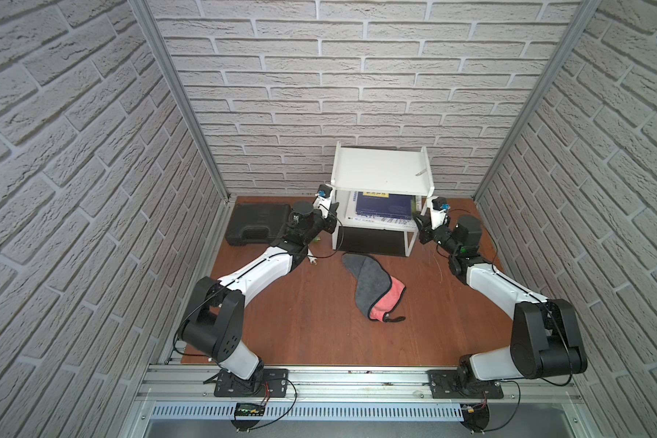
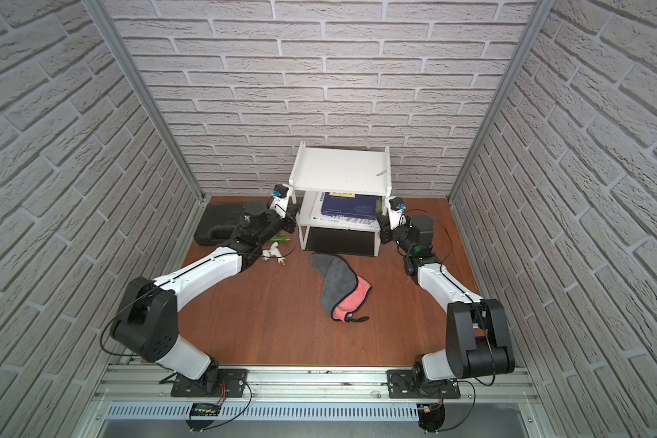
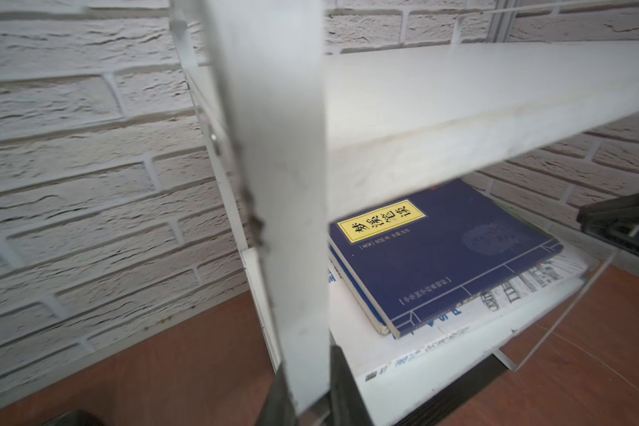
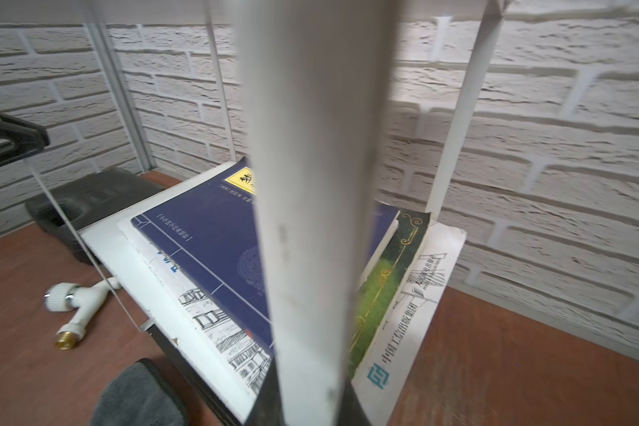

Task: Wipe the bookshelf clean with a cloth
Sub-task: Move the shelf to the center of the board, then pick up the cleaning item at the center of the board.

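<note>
The left arm (image 1: 258, 265) and right arm (image 1: 490, 280) are stretching forward over the worktop (image 1: 300, 333), one to each front leg of the single white bookshelf (image 1: 382, 168). The left pincer (image 3: 310, 391) is clamping the left leg, and the right pincer (image 4: 307, 402) is clamping the right. One cloth (image 1: 372, 288) is lying crumpled just before the bookshelf, apart from both pincers. Three books (image 4: 207, 239) are lying stacked on the middle tier.

Brown wood tabletop (image 1: 300, 333). Far centre, by back wall: white bookshelf (image 1: 380, 167), books (image 1: 385, 206) stacked on its mid tier. Just near-side of it: cloth (image 1: 368, 282), crumpled, grey w/ pink showing. Far left: black tool case (image 1: 257, 223). Betw. case & shelf: white tap fitting (image 2: 274, 256), small green item (image 2: 281, 239).
</note>
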You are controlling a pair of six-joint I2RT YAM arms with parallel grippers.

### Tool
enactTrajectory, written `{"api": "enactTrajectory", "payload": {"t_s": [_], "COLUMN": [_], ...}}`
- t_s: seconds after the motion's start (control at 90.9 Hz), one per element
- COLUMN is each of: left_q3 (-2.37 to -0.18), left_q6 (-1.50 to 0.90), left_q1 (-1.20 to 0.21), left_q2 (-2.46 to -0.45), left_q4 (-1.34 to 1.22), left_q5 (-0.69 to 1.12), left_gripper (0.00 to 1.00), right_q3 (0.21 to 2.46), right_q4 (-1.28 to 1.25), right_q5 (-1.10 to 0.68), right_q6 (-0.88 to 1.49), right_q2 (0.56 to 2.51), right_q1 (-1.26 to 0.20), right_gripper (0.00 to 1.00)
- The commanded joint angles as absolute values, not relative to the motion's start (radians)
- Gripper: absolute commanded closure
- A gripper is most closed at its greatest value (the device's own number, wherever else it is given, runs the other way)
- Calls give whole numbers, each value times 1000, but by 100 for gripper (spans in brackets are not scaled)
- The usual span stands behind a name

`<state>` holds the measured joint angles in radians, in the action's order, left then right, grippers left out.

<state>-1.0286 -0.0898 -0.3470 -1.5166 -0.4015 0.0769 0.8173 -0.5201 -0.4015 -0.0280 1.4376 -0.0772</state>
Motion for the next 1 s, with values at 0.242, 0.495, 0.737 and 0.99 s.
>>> {"api": "enactTrajectory", "payload": {"t_s": [0.242,0.495,0.737,0.99], "left_q3": [-906,-773,-656,-634], "left_q6": [-29,-108,-170,-345], "left_q1": [-284,-284,-266,-166], "left_q2": [-1380,-1218,-1156,-1126], "left_q4": [-305,-385,-383,-306], "left_q5": [23,12,-132,-130], "left_gripper": [81,20,2,2], "right_q3": [819,752,684,917], "right_q4": [-301,209,255,321], "right_q5": [-200,-125,-33,283], "right_q6": [156,307,362,433], "right_q2": [1327,1116,1166,1690], "right_q1": [-198,-223,-523,-783], "right_gripper": [72,0,0,0]}}
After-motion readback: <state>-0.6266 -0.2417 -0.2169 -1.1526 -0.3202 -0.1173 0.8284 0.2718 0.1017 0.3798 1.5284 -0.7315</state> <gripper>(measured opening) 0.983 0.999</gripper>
